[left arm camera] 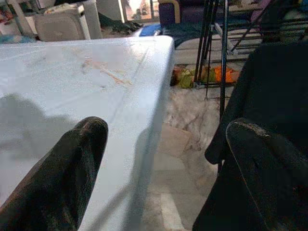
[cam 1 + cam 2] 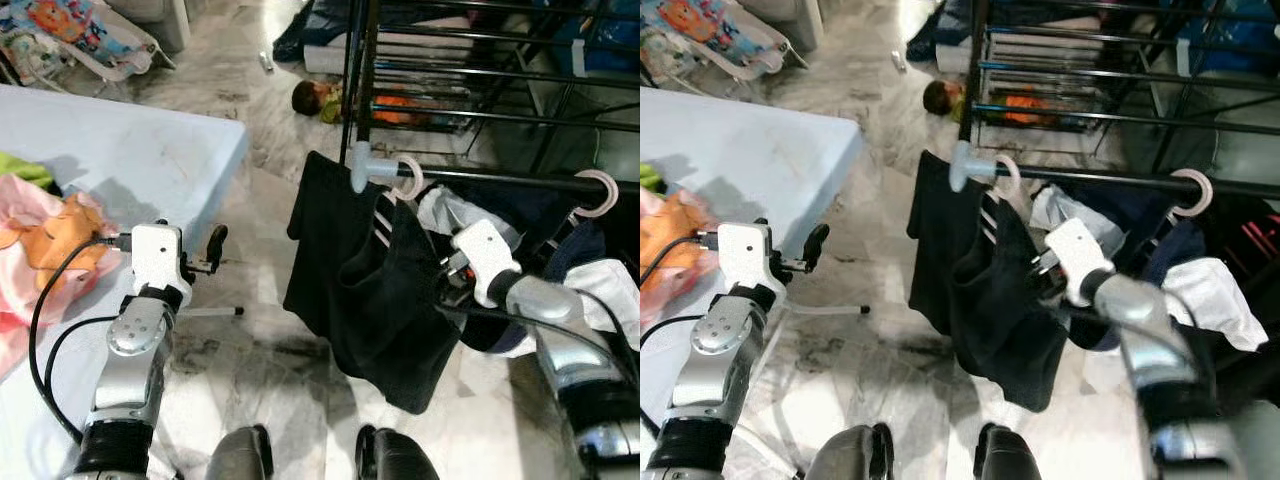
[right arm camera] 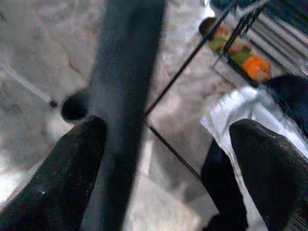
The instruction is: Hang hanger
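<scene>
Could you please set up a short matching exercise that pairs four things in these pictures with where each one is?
Things:
1. black garment
2. pink hanger hook
3. pink garment with an orange print
4. left gripper

Places:
A. lying on the pale blue table
B. hooked over the dark rack bar
C. open, beside the table's edge
D. hanging from the rack, near the floor

Pairs: 1-D, 2-B, 3-A, 4-C
</scene>
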Tool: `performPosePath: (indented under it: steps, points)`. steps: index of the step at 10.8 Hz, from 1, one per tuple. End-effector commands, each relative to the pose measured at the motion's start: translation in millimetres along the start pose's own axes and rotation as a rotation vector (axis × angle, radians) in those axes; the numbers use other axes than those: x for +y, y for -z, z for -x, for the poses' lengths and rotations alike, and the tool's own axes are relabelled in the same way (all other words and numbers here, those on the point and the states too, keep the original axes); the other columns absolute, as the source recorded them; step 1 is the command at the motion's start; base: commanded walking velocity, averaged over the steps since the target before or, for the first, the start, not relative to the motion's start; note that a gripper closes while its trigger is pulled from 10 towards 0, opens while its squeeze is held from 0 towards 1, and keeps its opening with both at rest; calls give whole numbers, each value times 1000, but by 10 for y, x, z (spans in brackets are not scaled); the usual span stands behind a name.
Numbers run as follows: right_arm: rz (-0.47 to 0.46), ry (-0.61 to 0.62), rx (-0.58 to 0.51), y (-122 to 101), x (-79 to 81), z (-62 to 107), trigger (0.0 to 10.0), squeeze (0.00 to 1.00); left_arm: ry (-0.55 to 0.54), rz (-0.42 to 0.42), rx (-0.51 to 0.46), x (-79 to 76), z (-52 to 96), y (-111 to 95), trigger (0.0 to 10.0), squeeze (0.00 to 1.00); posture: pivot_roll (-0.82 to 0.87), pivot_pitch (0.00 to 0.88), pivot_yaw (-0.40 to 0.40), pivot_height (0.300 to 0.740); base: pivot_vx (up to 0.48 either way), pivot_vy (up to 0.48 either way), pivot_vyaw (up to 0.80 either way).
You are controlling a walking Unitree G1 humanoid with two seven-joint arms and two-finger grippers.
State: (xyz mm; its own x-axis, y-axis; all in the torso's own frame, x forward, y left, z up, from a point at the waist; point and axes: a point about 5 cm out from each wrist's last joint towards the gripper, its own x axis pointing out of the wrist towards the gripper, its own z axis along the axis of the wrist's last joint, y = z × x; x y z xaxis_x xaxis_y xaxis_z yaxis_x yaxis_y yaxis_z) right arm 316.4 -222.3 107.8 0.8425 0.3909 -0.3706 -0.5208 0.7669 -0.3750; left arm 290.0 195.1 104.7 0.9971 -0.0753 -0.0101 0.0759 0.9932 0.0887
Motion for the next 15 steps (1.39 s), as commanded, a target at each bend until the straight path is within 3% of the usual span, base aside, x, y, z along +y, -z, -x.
performPosePath:
  steps: [1, 5, 7, 8, 11, 15]
  points:
    - [7, -27, 21, 4, -33, -52, 10000, 0, 10, -11, 9, -13, -4, 0, 10000, 0, -68, 142, 2, 740, 0, 0, 0]
    - [-90, -191, 35, -56, -9, -321, 10000, 0, 1, -13, 20, -1, 35, 23, 10000, 0, -55, 150, -13, 740, 0, 0, 0]
    - [-71, -271, 6, -150, 66, -417, 10000, 0, 2, -16, 25, 1, 40, 26, 10000, 0, -47, 154, -16, 740, 0, 0, 0]
    - [-55, -299, 3, -194, 92, -460, 0, 0, -2, -17, 26, 16, 38, 23, 10000, 0, -48, 153, -16, 740, 0, 0, 0]
    - [-59, -318, 32, -135, 159, -494, 0, 0, 22, -14, 34, -68, 64, 50, 10000, 0, -50, 159, -18, 740, 0, 0, 0]
    - [-55, -298, 42, -106, 106, -474, 0, 0, 15, -14, 42, -47, 51, 57, 10000, 0, -57, 156, -17, 740, 0, 0, 0]
